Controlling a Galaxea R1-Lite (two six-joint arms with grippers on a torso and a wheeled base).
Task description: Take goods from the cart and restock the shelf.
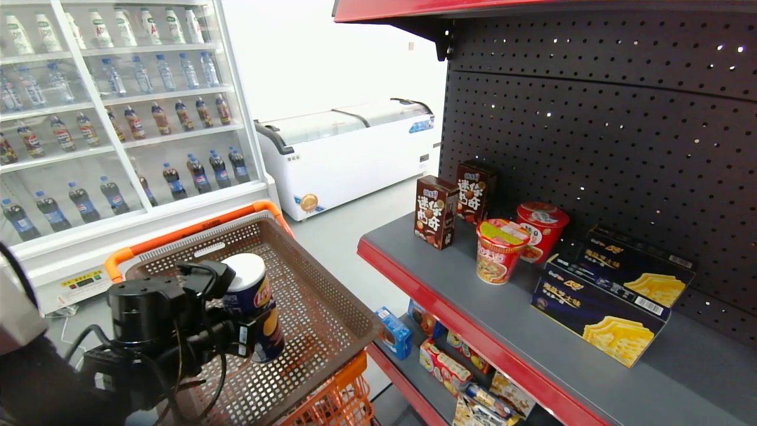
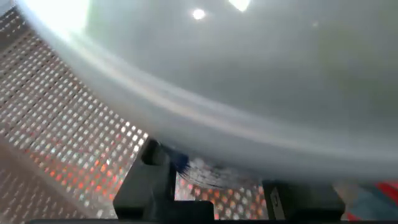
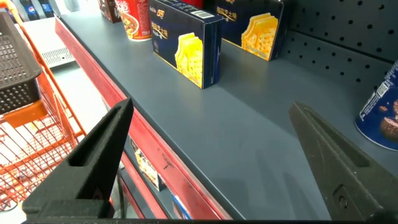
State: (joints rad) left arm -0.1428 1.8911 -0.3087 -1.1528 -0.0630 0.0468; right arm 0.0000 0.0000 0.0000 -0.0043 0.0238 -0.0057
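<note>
My left gripper [image 1: 248,334] is shut on a blue chips can [image 1: 260,296] with a white lid, holding it upright just above the brown perforated basket [image 1: 319,307] of the orange cart [image 1: 177,234]. In the left wrist view the can [image 2: 249,93] looms pale and close, with black fingers [image 2: 146,183] below it. My right gripper [image 3: 211,168] stands open over the front edge of the grey shelf board [image 3: 249,130], nothing between its fingers. The shelf [image 1: 473,296] is to the right of the cart.
On the shelf stand two brown boxes [image 1: 436,212], two red cup noodles [image 1: 500,249] and dark blue cracker boxes [image 1: 603,310]. A blue can [image 3: 382,115] stands further along. Snacks fill the lower shelf [image 1: 443,367]. A drinks fridge [image 1: 118,118] and chest freezer [image 1: 349,154] stand behind.
</note>
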